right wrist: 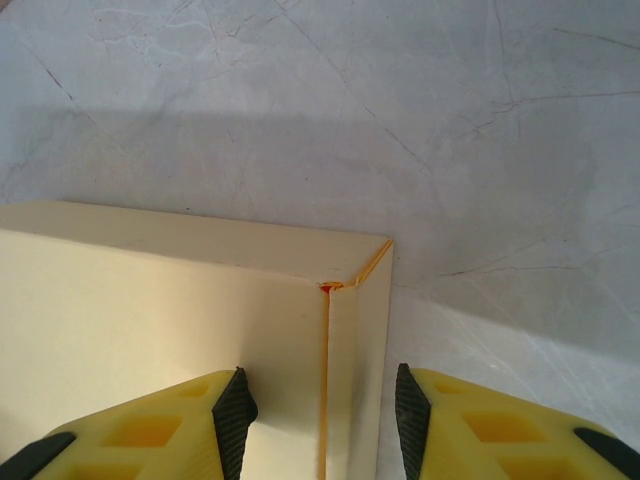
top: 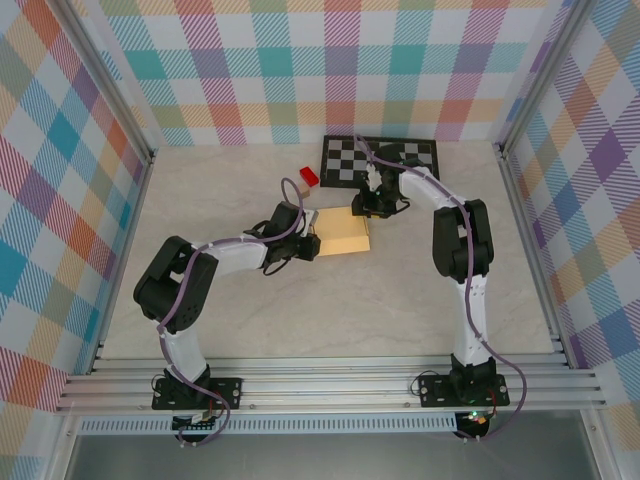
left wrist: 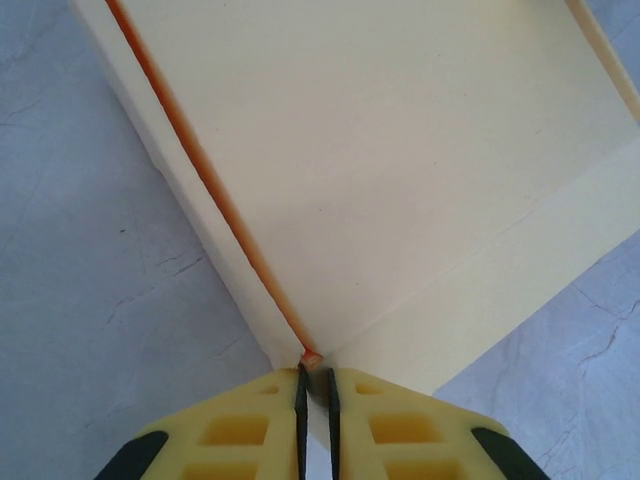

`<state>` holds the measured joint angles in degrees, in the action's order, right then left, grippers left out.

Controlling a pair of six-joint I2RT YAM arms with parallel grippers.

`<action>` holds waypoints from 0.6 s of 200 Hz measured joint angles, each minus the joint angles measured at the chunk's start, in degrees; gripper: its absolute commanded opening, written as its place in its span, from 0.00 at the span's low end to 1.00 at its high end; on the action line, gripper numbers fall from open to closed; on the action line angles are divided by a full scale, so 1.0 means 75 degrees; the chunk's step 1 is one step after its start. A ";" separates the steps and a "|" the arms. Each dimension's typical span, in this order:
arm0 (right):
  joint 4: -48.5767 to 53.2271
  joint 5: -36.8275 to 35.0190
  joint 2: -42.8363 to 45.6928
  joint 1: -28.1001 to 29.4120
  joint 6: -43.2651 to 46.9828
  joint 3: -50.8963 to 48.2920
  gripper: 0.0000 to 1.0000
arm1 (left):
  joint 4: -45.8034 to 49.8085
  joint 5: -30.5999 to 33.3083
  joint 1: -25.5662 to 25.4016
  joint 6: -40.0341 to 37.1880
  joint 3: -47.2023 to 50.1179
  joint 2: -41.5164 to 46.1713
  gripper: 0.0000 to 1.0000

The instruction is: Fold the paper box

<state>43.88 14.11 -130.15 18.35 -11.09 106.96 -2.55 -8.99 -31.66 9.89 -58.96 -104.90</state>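
The paper box [top: 343,233] lay a little past the middle of the surface [top: 250,320], toward 12 o'clock. It looked almost made. It was a flat yellow box with its sides up and a smooth panel on top.

The left arm [top: 230,258] reached the box from its 8 o'clock side. In the left wrist view, the left jaws were nearly closed. They pinched a thin bit of card at the corner of the paper box [left wrist: 400,150], just where an orange seam ended. The right arm [top: 455,235] reached the box at its 12 o'clock edge. In the right wrist view, the right jaws were wide apart and held nothing. They stood on either side of a corner wall of the paper box [right wrist: 150,300].

We think the step was the last tidy-up, pressing a corner or tucking in an end flap. The next move likely needed a soft push. The left jaws would hold the box so it could not slide. Too much squeeze could bend the thin card.

We could not see inside the box, so we cannot say if anything was in it.

A red block [top: 308,178] sat close by at 10 o'clock from the box. A checkerboard mat [top: 345,160] lay at 12 o'clock.
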 measured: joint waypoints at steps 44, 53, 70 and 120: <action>-0.0006 0.0009 0.0000 -0.0020 -0.0003 0.0000 0.45 | 0.0259 -0.0289 0.0006 0.0603 0.0020 0.0000 0.35; -0.0006 0.0009 0.0000 -0.0020 -0.0006 0.0000 0.45 | 0.0271 -0.0385 0.0006 0.0752 0.0061 0.0000 0.34; -0.0006 0.0006 0.0000 -0.0020 -0.0006 -0.0003 0.45 | 0.0277 -0.0551 0.0006 0.1020 0.0140 0.0000 0.29; -0.0009 0.0009 0.0000 -0.0038 -0.0035 -0.0003 0.45 | 0.0271 -0.0734 0.0006 0.1378 0.0157 -0.0009 0.23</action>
<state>43.81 14.17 -130.15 18.06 -11.35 106.94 -0.51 -14.50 -31.62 20.23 -57.78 -104.97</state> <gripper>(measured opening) 0.450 0.248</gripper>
